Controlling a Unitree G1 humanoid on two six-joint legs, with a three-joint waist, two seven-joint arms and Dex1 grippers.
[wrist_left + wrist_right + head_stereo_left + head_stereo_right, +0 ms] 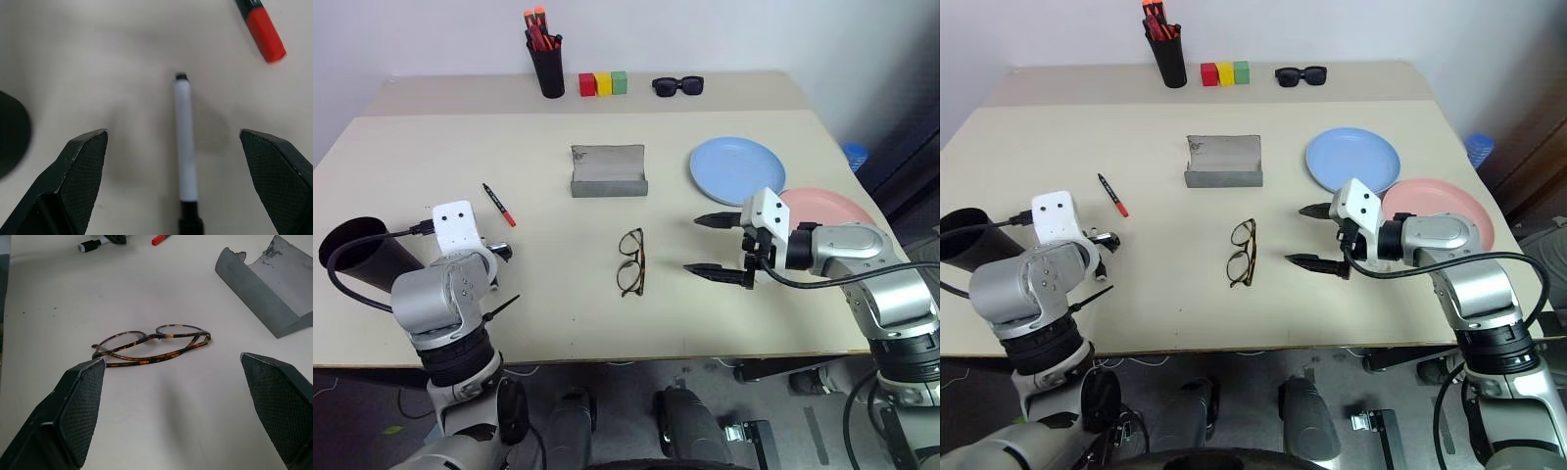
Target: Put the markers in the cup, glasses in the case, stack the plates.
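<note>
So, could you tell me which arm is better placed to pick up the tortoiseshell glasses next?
The right. The right gripper is open and aimed at the glasses, which lie framed between its fingers in the right wrist view. The left gripper is open over a white marker near the cup.

Surface (538, 294): smooth, matt, pale beige laminate look. Case (274, 298): grey, felt-like, matt, with a frayed edge at one corner. Glasses (151, 345): glossy tortoiseshell plastic frame, clear lenses. Plates, light blue (737, 168) and salmon pink (832, 208): smooth, faint sheen. Cup (362, 257): black plastic, dull. Right end effector (171, 406) fingers (80, 406): black, finely cross-hatched pads. White marker (185, 137): smooth plastic barrel.
</note>
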